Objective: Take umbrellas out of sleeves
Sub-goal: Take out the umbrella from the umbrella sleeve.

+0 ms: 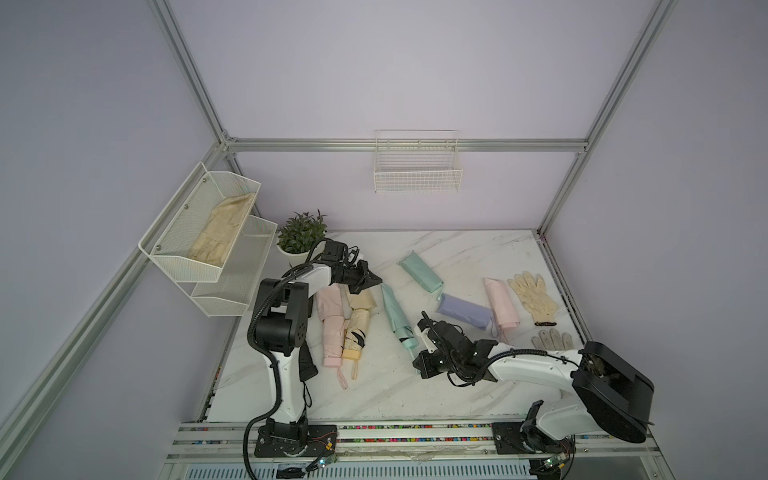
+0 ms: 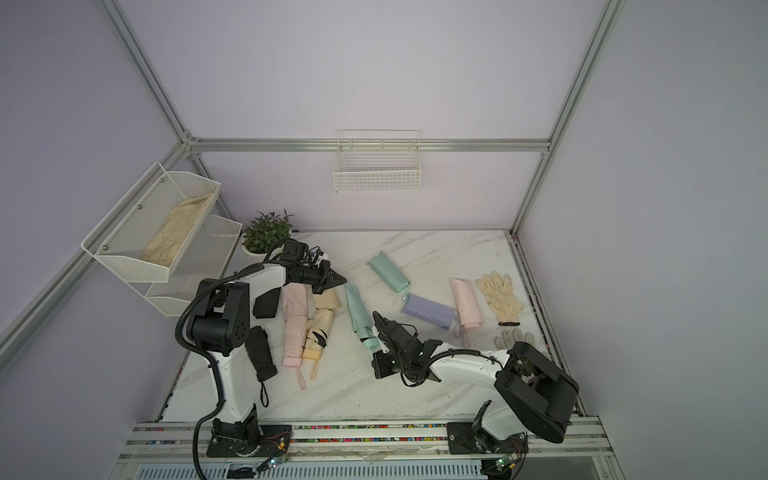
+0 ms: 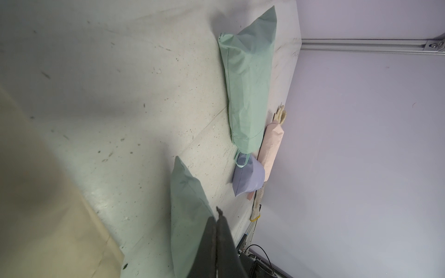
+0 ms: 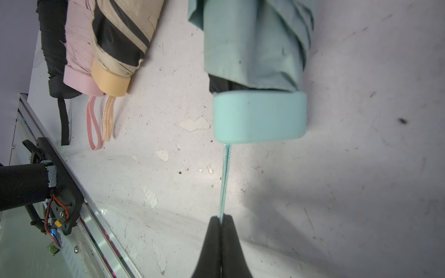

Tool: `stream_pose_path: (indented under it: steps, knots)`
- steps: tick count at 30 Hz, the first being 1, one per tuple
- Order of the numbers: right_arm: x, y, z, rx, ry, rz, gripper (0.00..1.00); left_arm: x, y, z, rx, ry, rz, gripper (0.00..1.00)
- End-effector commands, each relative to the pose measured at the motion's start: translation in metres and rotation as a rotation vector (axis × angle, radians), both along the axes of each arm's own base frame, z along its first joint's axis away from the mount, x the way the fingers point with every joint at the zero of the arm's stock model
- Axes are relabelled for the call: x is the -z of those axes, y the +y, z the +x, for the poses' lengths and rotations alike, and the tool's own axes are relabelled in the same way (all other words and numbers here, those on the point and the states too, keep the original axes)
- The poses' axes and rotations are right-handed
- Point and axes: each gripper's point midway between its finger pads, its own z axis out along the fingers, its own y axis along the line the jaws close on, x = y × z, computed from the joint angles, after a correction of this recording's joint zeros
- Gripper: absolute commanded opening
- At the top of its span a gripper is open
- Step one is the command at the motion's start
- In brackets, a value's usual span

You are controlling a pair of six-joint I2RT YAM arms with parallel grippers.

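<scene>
A mint green umbrella (image 1: 405, 336) lies mid-table, its handle (image 4: 260, 115) and lower canopy out of its mint sleeve (image 1: 390, 305). My right gripper (image 4: 221, 217) is shut on its taut wrist loop (image 4: 225, 180), just in front of the handle. My left gripper (image 1: 379, 279) is shut on the sleeve's far end (image 3: 187, 204). Three umbrellas, mint (image 1: 420, 272), lilac (image 1: 464, 311) and pink (image 1: 501, 303), lie sleeved to the right. Bare pink (image 1: 332, 336), yellow (image 1: 356, 336) and black (image 2: 259, 353) umbrellas lie left, with flat pink (image 1: 328, 301) and yellow (image 1: 362, 300) sleeves behind them.
A cream glove (image 1: 534, 297) and a grey glove (image 1: 552, 338) lie at the table's right edge. A potted plant (image 1: 301, 235) stands at the back left. A mesh shelf (image 1: 178, 257) with a beige cloth hangs on the left wall, and a wire basket (image 1: 417, 183) hangs on the back wall.
</scene>
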Motion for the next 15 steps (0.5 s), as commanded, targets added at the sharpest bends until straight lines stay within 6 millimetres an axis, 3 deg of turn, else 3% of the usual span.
stream_pose_path:
  steps: [1,15]
  knots:
    - [0.0085,-0.0072,-0.0263,-0.056,0.074,-0.023,0.0,-0.0361,0.0239,0.0229,-0.061,-0.171,0.028,0.0]
    - [-0.0005,-0.0092,-0.0303,-0.067,0.068,-0.003,0.0,-0.0372,0.0316,0.0243,-0.076,-0.169,0.025,0.0]
